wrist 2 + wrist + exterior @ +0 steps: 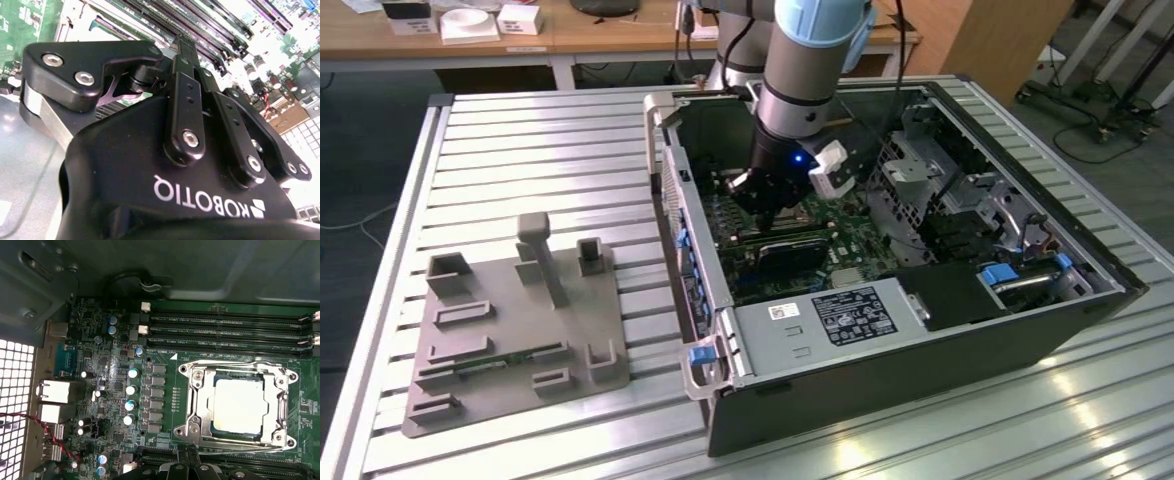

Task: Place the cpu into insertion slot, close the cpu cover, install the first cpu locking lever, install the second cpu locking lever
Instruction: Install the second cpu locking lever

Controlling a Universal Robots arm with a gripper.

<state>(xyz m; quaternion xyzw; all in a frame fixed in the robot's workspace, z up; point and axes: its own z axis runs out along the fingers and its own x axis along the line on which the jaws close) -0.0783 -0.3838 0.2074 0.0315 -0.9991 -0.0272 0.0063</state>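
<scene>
Inside the computer case, the gripper hovers beside the covered cpu; it grips nothing

cpu in insertion slot, cpu cover over it

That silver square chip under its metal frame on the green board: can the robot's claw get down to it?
Probably yes: the silver square chip lies uncovered in the metal frame's window, with the claw beside it.
</scene>
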